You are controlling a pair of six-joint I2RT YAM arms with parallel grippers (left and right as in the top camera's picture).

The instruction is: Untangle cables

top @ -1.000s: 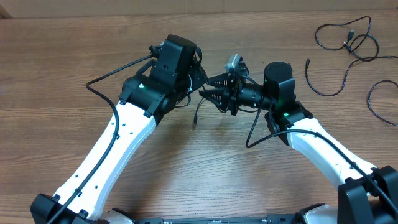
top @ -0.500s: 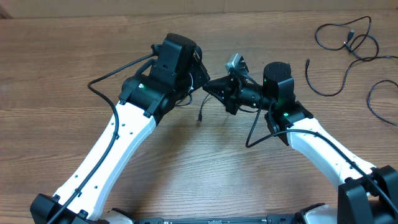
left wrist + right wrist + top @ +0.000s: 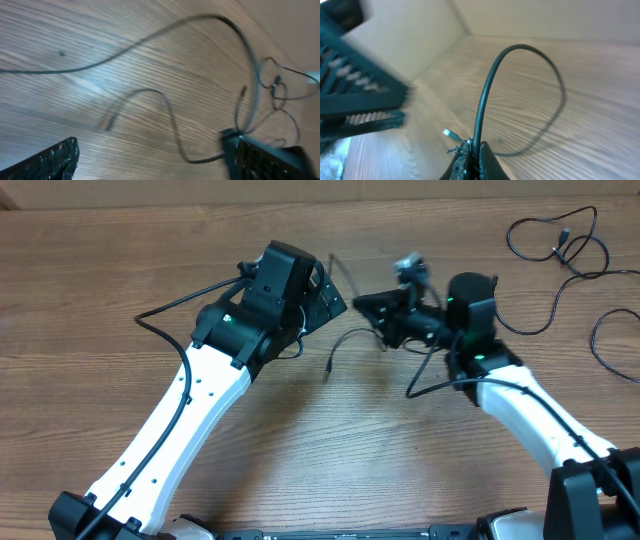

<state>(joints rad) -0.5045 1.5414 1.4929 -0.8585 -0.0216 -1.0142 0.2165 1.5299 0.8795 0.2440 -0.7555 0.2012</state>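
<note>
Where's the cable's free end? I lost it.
Overhead, centre: the free end is just below the left gripper, its cable running right to the right gripper.

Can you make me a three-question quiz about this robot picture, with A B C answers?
1. Where do the spare cables lie in the overhead view? A top right B bottom left C bottom right
2. What colour is the table? A white B brown C green
3. The right gripper is: A wide open B shut on a black cable C holding a cup
Answers: 1 A, they loop near the top right corner. 2 B, brown wood grain shows. 3 B, it pinches the cable.
</note>
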